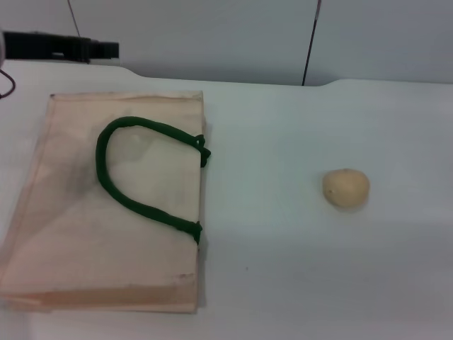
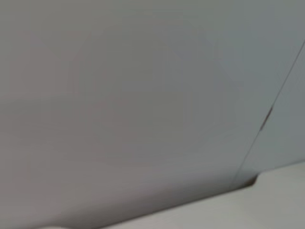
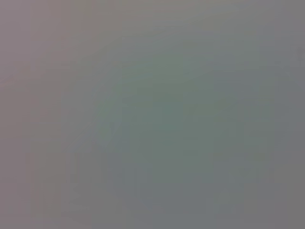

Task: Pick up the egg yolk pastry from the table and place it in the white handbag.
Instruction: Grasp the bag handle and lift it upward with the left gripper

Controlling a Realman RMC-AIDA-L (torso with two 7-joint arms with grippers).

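The egg yolk pastry (image 1: 346,188), a small pale tan ball, rests on the white table (image 1: 297,269) at the right of the head view. The white handbag (image 1: 85,241), a flat cream fabric bag, lies on the left side of the table with its dark green rope handle (image 1: 131,198) looped flat on top. Its opening edge faces the pastry, about a bag's width away. The left gripper shows at the top left of the head view; the right one is out of view. Both wrist views hold only a plain grey surface, with no fingers and neither task object.
The dark left gripper hovers over the table's far left edge, with a thin cable (image 1: 8,85) beside it. A grey wall (image 1: 233,35) with a vertical seam stands behind the table. A table corner (image 2: 281,191) appears in the left wrist view.
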